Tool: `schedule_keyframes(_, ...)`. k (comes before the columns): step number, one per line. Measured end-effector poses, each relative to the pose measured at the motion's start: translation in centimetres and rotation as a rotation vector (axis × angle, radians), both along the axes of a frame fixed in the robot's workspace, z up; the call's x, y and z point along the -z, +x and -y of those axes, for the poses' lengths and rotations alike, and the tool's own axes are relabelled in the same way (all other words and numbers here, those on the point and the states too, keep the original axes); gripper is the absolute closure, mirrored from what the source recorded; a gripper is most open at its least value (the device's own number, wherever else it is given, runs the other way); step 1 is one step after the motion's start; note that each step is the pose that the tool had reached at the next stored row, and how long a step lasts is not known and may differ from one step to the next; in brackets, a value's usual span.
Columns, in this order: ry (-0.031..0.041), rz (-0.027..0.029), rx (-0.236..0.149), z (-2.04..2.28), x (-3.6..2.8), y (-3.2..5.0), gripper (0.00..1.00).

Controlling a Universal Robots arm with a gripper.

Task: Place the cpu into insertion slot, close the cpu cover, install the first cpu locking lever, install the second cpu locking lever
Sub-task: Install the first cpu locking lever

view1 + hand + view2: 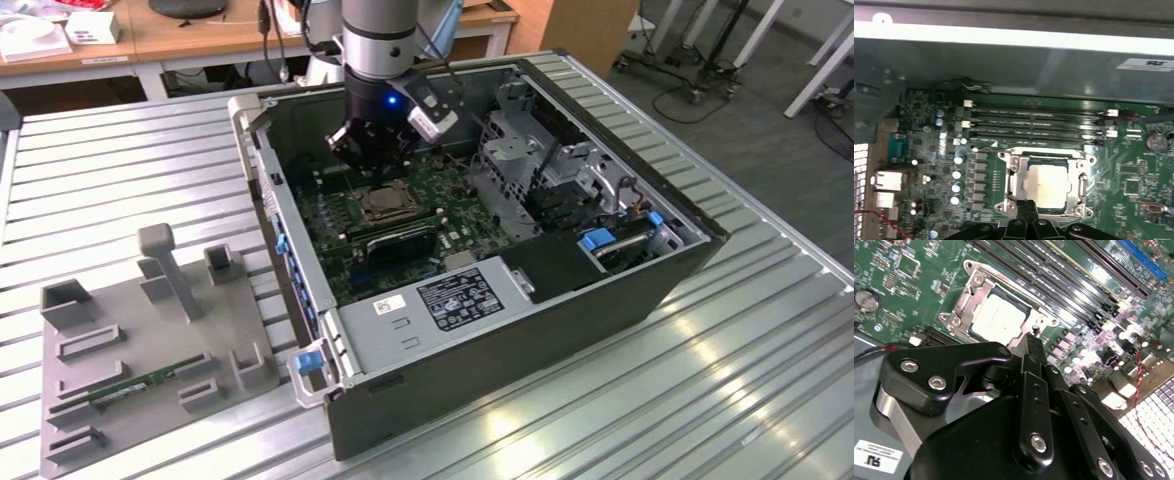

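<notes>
The big computer case (534, 330) lies open, and the gripper (1034, 340) hangs inside over the green board (929, 150), fingers pressed together. Just past its tip, the cpu cover (1014, 175) lies flat on the insertion slot (1046, 161), with the cpu (1046, 185) inside.

The arm (378, 40) stands upright over the insertion slot (387, 203), wrist pointing straight down. The gripper (378, 158) hangs just beside the slot's edge, its two black fingers (1030, 372) pressed together, holding nothing, tips near the slot's rim
</notes>
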State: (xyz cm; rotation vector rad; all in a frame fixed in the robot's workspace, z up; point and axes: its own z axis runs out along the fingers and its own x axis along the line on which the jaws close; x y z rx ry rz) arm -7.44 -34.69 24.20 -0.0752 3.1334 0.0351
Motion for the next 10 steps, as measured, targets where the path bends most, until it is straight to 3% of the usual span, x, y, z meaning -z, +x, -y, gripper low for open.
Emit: schedule_keyframes(10, 0.0000, 0.0001, 0.000, 0.00, 0.04, -1.61, 0.89)
